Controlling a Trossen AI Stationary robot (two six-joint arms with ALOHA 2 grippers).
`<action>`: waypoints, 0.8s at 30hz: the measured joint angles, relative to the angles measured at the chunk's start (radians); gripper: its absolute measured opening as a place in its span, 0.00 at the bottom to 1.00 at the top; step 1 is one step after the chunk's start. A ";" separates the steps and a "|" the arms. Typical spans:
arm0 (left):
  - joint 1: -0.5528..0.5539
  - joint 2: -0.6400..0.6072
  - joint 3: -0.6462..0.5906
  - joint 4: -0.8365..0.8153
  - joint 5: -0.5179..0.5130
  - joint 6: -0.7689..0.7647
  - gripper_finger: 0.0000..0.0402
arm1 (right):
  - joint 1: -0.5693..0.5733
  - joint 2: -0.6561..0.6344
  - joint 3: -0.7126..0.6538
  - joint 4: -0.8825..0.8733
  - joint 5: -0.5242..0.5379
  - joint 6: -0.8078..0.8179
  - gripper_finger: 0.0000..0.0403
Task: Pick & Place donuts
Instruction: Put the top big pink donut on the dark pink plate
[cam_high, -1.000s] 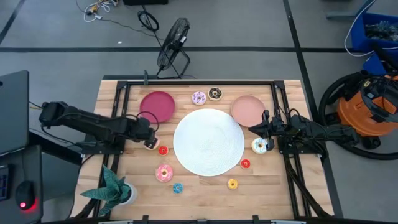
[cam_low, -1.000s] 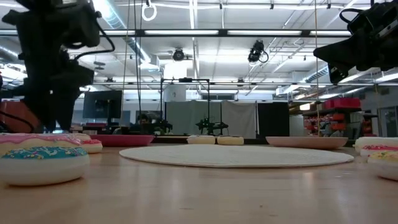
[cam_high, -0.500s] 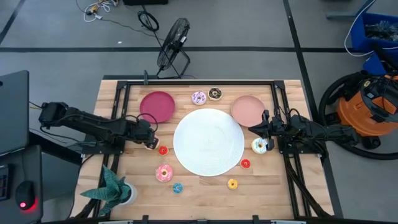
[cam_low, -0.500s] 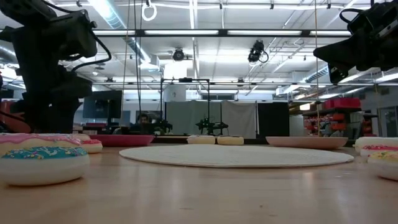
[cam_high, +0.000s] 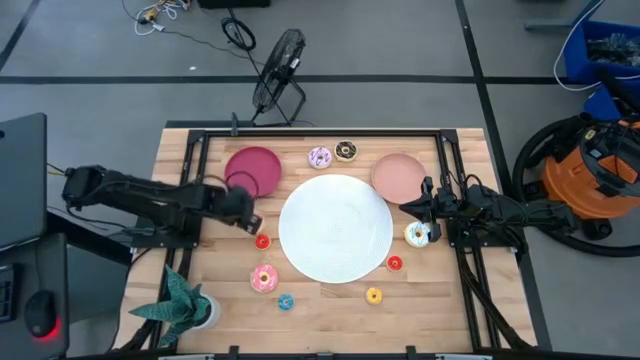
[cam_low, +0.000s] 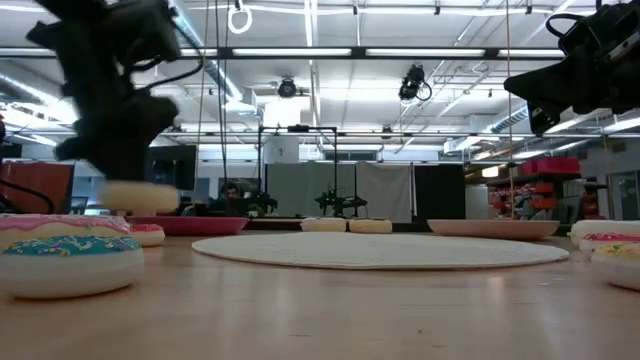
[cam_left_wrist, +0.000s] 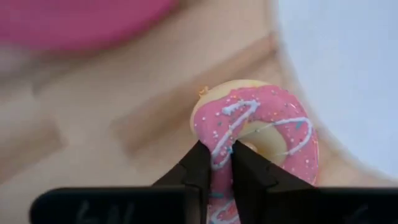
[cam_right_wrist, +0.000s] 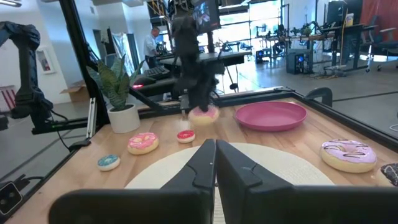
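Note:
My left gripper (cam_high: 249, 217) is shut on a pink frosted donut (cam_left_wrist: 261, 127) with white drizzle. It holds the donut above the table (cam_low: 140, 197), between the crimson plate (cam_high: 253, 170) and the big white disc (cam_high: 335, 228). My right gripper (cam_high: 424, 206) hangs shut with nothing in it at the disc's right edge, just beyond a white frosted donut (cam_high: 417, 234). On the wood lie a tiny red donut (cam_high: 262, 241), a pink one (cam_high: 264, 278), a blue one (cam_high: 286, 301), a yellow one (cam_high: 373, 295) and another red one (cam_high: 394, 263). A purple donut (cam_high: 319, 157) and a chocolate donut (cam_high: 346, 151) lie at the far side. My left gripper pinches one side of the donut's ring (cam_left_wrist: 219, 144) between its two fingers. One fingertip (cam_left_wrist: 200, 158) is on the outer rim and the other (cam_left_wrist: 244, 160) is at the edge of the hole. The fingers point down from above. The donut hangs clear of the table, roughly level.
A salmon plate (cam_high: 399, 177) sits at the far right of the table. A potted plant (cam_high: 185, 305) stands at the near left corner. A black frame (cam_high: 320, 133) borders the table. Bare wood lies along the near edge.
My left gripper has shut on the pink donut and taken hold of it. It has then risen, lifting the donut clear of the table and moving it slightly toward the far edge. My right gripper has kept still.

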 joint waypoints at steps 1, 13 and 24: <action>0.028 0.000 0.029 0.002 -0.018 0.036 0.11 | 0.000 0.000 0.000 0.000 0.000 0.000 0.05; 0.541 0.061 0.153 0.109 -0.039 0.538 0.07 | 0.000 0.000 0.000 0.000 0.000 0.000 0.05; 0.745 0.332 0.152 0.379 -0.031 0.718 0.07 | 0.000 0.000 0.000 0.000 0.000 0.000 0.05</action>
